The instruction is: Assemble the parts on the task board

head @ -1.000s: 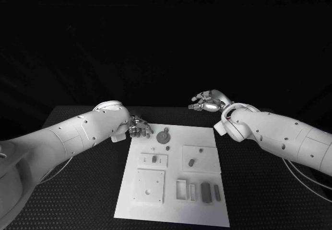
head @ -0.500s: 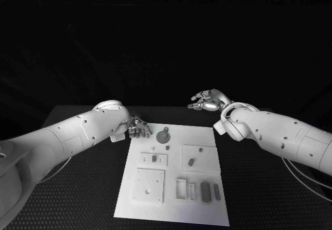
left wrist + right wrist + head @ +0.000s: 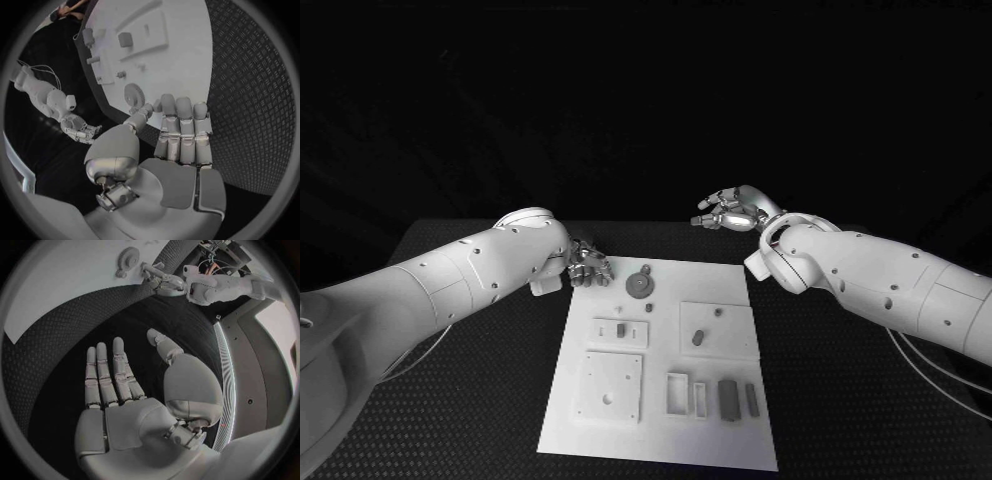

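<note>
The left hand (image 3: pixel 590 265) hovers at the far left corner of the task board (image 3: pixel 733 440), fingers bent and close together, holding nothing; in the left wrist view its fingertips (image 3: pixel 177 107) lie just short of the gear (image 3: pixel 135 93), a round toothed part lying flat on the board near that corner. No part looks to have been picked up yet, so the step in hand seems to be closing on a first pick, a small part between thumb and index finger, not the gear (image 3: pixel 640 286), which sits just beside this hand. The next move would call for closing thumb and index finger on that small part without sliding it across the plate. Further along the board lie the other small parts, among them a dark bar (image 3: pixel 728 396) beside a slotted block near the front edge. The right hand (image 3: pixel 730 214) is raised beyond the board's far right corner, well apart from every part, open and empty, its fingers (image 3: pixel 107 375) loosely curved.
</note>
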Robot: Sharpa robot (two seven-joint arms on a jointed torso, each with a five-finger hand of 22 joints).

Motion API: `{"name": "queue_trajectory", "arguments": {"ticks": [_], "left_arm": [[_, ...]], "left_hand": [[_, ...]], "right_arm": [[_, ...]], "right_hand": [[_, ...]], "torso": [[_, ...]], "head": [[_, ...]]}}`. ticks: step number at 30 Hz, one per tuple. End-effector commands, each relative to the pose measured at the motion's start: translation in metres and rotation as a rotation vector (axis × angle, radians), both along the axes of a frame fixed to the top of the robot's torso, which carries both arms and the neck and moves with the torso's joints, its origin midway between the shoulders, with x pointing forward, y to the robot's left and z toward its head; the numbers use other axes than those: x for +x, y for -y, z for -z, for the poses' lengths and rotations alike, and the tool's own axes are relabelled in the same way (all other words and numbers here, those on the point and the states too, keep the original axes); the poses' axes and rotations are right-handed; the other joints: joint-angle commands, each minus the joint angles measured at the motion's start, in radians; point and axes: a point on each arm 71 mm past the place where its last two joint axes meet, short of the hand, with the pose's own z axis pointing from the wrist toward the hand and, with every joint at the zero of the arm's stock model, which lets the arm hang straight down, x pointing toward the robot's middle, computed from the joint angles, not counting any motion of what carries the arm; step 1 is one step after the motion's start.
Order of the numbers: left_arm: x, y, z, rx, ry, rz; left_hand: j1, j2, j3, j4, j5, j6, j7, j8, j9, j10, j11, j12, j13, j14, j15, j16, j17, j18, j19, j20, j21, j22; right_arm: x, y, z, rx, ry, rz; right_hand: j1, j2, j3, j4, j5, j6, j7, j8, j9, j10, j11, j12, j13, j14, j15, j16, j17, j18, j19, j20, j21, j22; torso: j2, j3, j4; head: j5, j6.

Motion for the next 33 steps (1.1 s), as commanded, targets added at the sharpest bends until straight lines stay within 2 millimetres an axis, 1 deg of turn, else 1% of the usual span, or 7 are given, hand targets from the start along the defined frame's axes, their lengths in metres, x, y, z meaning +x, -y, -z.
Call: {"name": "queue_trajectory", "arguments": {"ticks": [1, 4, 11, 16, 21, 23, 33], "left_arm": [[0.000, 0.002, 0.001, -0.044, -0.006, -0.005], [0.000, 0.002, 0.000, -0.057, -0.009, -0.008], [-0.001, -0.001, 0.000, -0.073, -0.015, -0.022], [-0.001, -0.008, -0.001, -0.098, -0.009, -0.049], [-0.006, -0.015, -0.005, -0.123, -0.009, -0.064], [-0.009, -0.017, -0.008, -0.136, -0.010, -0.063], [-0.036, -0.019, -0.016, -0.171, 0.013, -0.031]], "left_hand": [[0.022, 0.027, 0.006, -0.014, -0.003, 0.009, -0.001, 0.004, 0.002, 0.007, -0.001, -0.004, 0.001, 0.005, 0.004, 0.004, 0.001, -0.011, 0.009, -0.075, -0.004, 0.002], [0.057, 0.020, 0.047, -0.005, -0.008, 0.013, -0.001, 0.007, 0.003, 0.013, -0.001, -0.007, 0.000, 0.008, 0.005, 0.004, 0.002, -0.011, 0.014, -0.074, -0.008, 0.005], [0.068, 0.023, 0.063, 0.003, -0.008, 0.029, -0.006, 0.016, 0.006, 0.021, -0.005, -0.009, 0.000, 0.014, 0.004, 0.008, 0.004, -0.011, 0.019, -0.074, -0.007, 0.009], [0.073, 0.022, 0.073, 0.003, -0.008, 0.048, -0.014, 0.025, 0.009, 0.040, -0.013, -0.004, 0.003, 0.030, -0.001, 0.017, 0.008, -0.008, 0.033, -0.078, 0.000, 0.016], [0.072, 0.018, 0.076, 0.002, -0.007, 0.063, -0.021, 0.030, 0.009, 0.057, -0.021, -0.001, 0.006, 0.046, -0.007, 0.025, 0.011, -0.005, 0.048, -0.083, 0.006, 0.022], [0.070, 0.016, 0.077, 0.002, -0.007, 0.069, -0.023, 0.033, 0.009, 0.062, -0.023, 0.000, 0.007, 0.051, -0.009, 0.027, 0.012, -0.005, 0.052, -0.085, 0.007, 0.024], [0.061, 0.005, 0.085, 0.005, 0.000, 0.099, -0.036, 0.044, 0.008, 0.091, -0.036, 0.008, 0.014, 0.079, -0.022, 0.038, 0.017, -0.001, 0.078, -0.095, 0.014, 0.031]], "right_arm": [[0.000, -0.001, 0.000, 0.000, -0.003, -0.012], [0.000, -0.002, 0.000, 0.000, -0.004, -0.013], [0.000, -0.001, 0.000, -0.001, -0.006, -0.012], [0.000, 0.001, 0.000, -0.001, -0.006, -0.009], [0.000, 0.003, 0.000, -0.001, -0.007, -0.004], [0.000, 0.004, 0.001, -0.001, -0.009, -0.005], [0.000, 0.002, 0.001, -0.001, -0.019, -0.014]], "right_hand": [[0.001, 0.006, -0.004, 0.001, 0.005, 0.010, 0.028, 0.006, -0.001, -0.183, 0.094, 0.004, -0.001, -0.005, 0.000, 0.006, -0.002, -0.001, -0.004, 0.000, -0.004, 0.001], [0.000, 0.006, -0.005, 0.001, 0.005, 0.010, 0.028, 0.006, -0.001, -0.183, 0.094, 0.004, -0.002, -0.006, 0.000, 0.006, -0.002, -0.001, -0.004, 0.000, -0.004, 0.002], [0.000, 0.006, -0.005, 0.002, 0.006, 0.010, 0.028, 0.006, -0.002, -0.184, 0.094, 0.004, -0.003, -0.006, 0.000, 0.006, -0.002, -0.001, -0.004, 0.000, -0.005, 0.002], [0.000, 0.006, -0.005, 0.002, 0.006, 0.009, 0.028, 0.006, -0.002, -0.184, 0.094, 0.004, -0.003, -0.006, 0.000, 0.007, -0.003, -0.001, -0.004, 0.000, -0.005, 0.003], [-0.002, 0.006, -0.006, 0.003, 0.007, 0.009, 0.028, 0.006, -0.002, -0.184, 0.094, 0.005, -0.005, -0.007, 0.000, 0.007, -0.003, -0.001, -0.005, 0.001, -0.006, 0.003], [-0.002, 0.006, -0.006, 0.004, 0.007, 0.009, 0.028, 0.006, -0.002, -0.184, 0.094, 0.005, -0.005, -0.007, 0.000, 0.007, -0.003, -0.001, -0.005, 0.001, -0.006, 0.004], [-0.002, 0.005, -0.006, 0.004, 0.008, 0.009, 0.028, 0.007, -0.003, -0.186, 0.094, 0.006, -0.007, -0.009, 0.000, 0.008, -0.005, -0.001, -0.006, 0.001, -0.007, 0.005]], "torso": [[0.000, 0.0004, 0.0005], [0.000, 0.0003, 0.0009], [0.000, 0.0003, 0.0004], [-0.001, 0.0009, 0.0020], [-0.002, 0.0002, 0.0042], [-0.003, 0.0004, 0.0075], [-0.014, 0.0004, 0.0214]], "head": [[0.001, -0.001], [0.001, 0.000], [0.002, 0.000], [0.002, 0.001], [0.002, 0.001], [0.001, 0.002], [-0.002, -0.004]]}}
